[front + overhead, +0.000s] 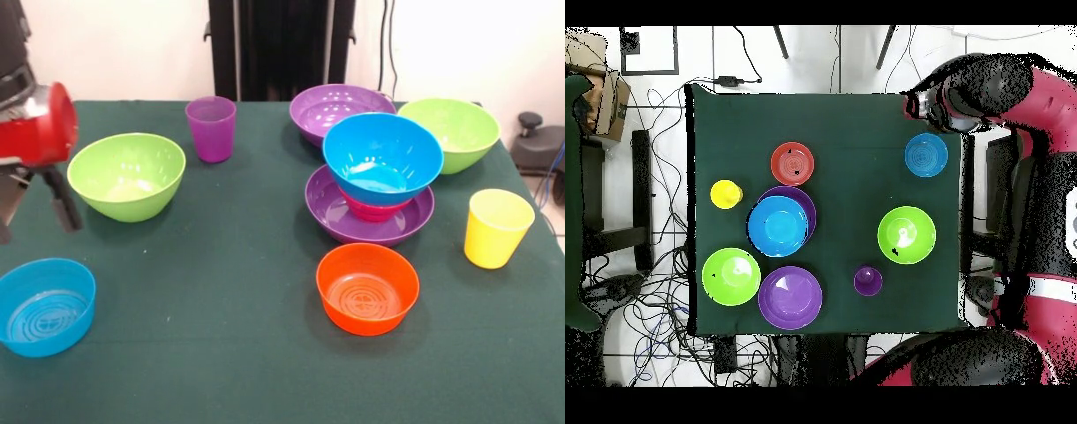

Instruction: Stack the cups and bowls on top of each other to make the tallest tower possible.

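Observation:
The tower stands right of centre: a wide purple bowl (323, 208) holds a small red-pink bowl (374, 211) with the large blue bowl (382, 157) on top, also in the overhead view (777, 226). Loose on the table are an orange bowl (367, 287), a yellow cup (497, 227), a purple cup (211, 128), two lime green bowls (126, 175) (450, 132), a second purple bowl (340, 109) and a small blue bowl (46, 305). My gripper (33, 212) hangs at the left edge, open and empty, beside the left green bowl and above the small blue bowl.
The green cloth table (221, 353) ends close behind the back bowls and right of the yellow cup. My red arm (985, 95) reaches in over the table's edge near the small blue bowl (926, 155). Cables and a cardboard box (600, 95) lie on the floor.

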